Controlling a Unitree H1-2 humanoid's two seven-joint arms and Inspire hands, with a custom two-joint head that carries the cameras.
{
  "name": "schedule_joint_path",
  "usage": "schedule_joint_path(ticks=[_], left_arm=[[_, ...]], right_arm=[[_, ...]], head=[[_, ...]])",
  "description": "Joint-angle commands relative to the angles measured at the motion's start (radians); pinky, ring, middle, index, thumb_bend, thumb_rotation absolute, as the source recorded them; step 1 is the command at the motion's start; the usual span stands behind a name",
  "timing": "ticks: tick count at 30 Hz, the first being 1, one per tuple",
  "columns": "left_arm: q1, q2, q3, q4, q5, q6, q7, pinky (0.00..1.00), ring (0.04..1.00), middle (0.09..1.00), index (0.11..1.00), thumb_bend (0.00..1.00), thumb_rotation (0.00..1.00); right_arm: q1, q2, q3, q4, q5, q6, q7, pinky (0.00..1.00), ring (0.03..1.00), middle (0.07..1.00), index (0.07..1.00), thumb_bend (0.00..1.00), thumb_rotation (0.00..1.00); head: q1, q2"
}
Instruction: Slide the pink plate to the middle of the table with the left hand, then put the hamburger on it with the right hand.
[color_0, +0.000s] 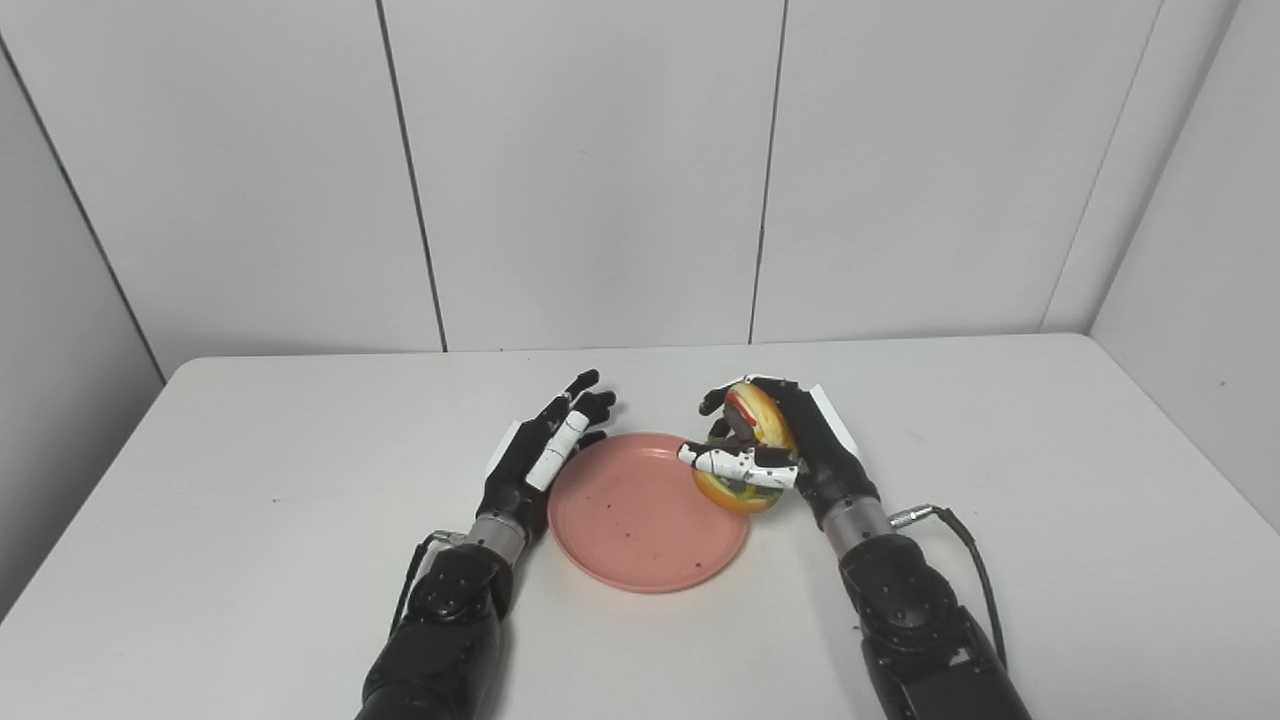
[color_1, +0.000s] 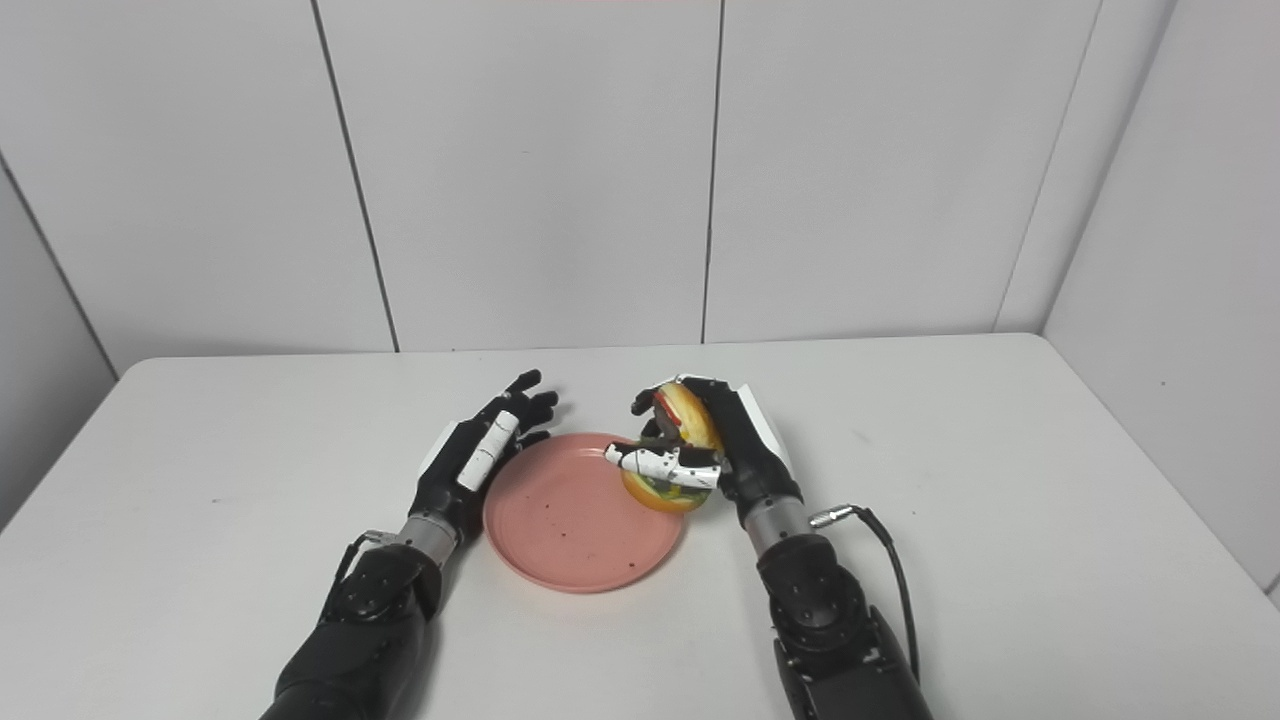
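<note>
A pink plate (color_0: 630, 530) lies on the white table (color_0: 250, 500), near the middle. My left hand (color_0: 540, 450) rests against the plate's left rim with its fingers straight and apart, holding nothing. My right hand (color_0: 790, 440) is shut on the hamburger (color_0: 755, 420), which is tipped on its edge. The hamburger hangs over the plate's right rim, with the thumb across its front. I cannot tell whether its lower edge touches the plate.
The table's far edge meets a white panelled wall (color_0: 600, 170). A cable (color_0: 960, 540) loops from my right wrist over the table. Small dark specks dot the plate.
</note>
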Motion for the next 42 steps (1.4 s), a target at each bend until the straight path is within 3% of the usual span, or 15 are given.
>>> schedule_joint_path(ticks=[1, 7, 17, 26, 42], left_arm=[[0.074, -0.036, -0.008, 0.046, 0.006, -0.022, 0.014, 0.84, 0.886, 0.834, 0.88, 0.95, 0.8], [0.074, -0.051, -0.014, 0.047, 0.022, -0.023, 0.035, 0.8, 0.867, 0.823, 0.867, 0.93, 0.81], [0.075, -0.068, -0.018, 0.038, 0.026, -0.025, 0.04, 0.78, 0.842, 0.822, 0.863, 0.94, 0.81], [0.086, -0.063, -0.019, 0.02, 0.034, -0.025, 0.042, 0.75, 0.823, 0.81, 0.867, 0.91, 0.81], [0.1, -0.049, -0.011, 0.007, 0.025, -0.024, 0.021, 0.78, 0.869, 0.823, 0.857, 0.96, 0.81]], right_arm=[[-0.072, 0.013, 0.005, -0.004, -0.012, -0.076, -0.018, 0.25, 0.303, 0.385, 0.479, 0.5, 0.15], [-0.108, 0.028, 0.026, 0.057, -0.045, -0.121, -0.027, 0.24, 0.298, 0.39, 0.479, 0.5, 0.16], [-0.144, 0.062, 0.04, 0.109, -0.064, -0.115, -0.031, 0.23, 0.284, 0.363, 0.478, 0.5, 0.16], [-0.169, 0.043, 0.094, 0.234, -0.152, -0.234, -0.076, 0.24, 0.291, 0.363, 0.477, 0.5, 0.16], [-0.164, 0.003, 0.113, 0.298, -0.214, -0.234, -0.086, 0.26, 0.316, 0.384, 0.477, 0.5, 0.17]], head=[[0.001, 0.0], [0.019, 0.0], [0.041, 0.001], [0.048, 0.006], [0.022, 0.021]])
